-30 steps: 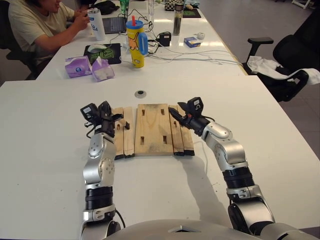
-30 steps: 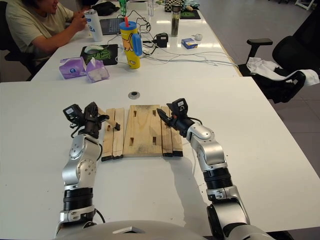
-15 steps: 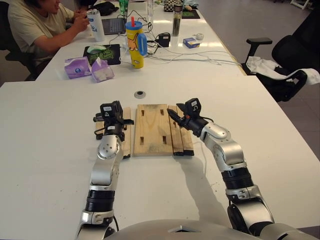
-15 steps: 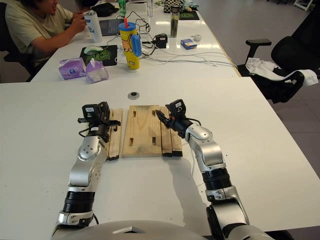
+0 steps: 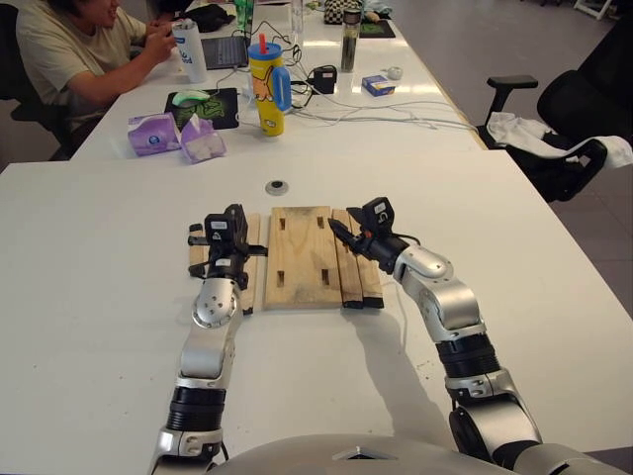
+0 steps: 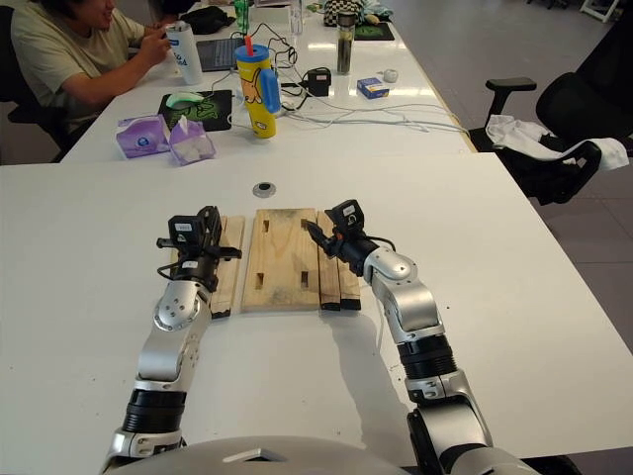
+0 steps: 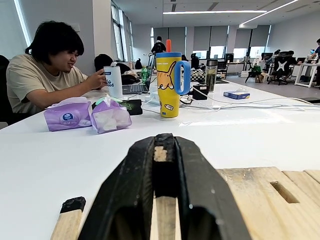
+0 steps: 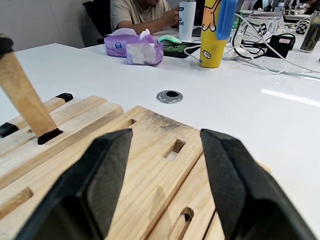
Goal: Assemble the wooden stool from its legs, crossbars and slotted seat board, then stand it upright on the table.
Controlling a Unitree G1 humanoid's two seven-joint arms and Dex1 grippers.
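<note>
Shift: left pincer, clamped on a stick, has been swung inward over the left slats, beside the seat board. Right pincer is held wide over the board's right edge. All parts but the held stick lie flat on the table; nothing slotted yet.

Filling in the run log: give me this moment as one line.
left gripper shut on wooden piece, tilted | right gripper open above seat board right side | stool unassembled

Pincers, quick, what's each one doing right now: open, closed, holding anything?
Left pincer: closed on a tilted wooden bar.
Right pincer: open, holding nothing, above the seat board.
</note>
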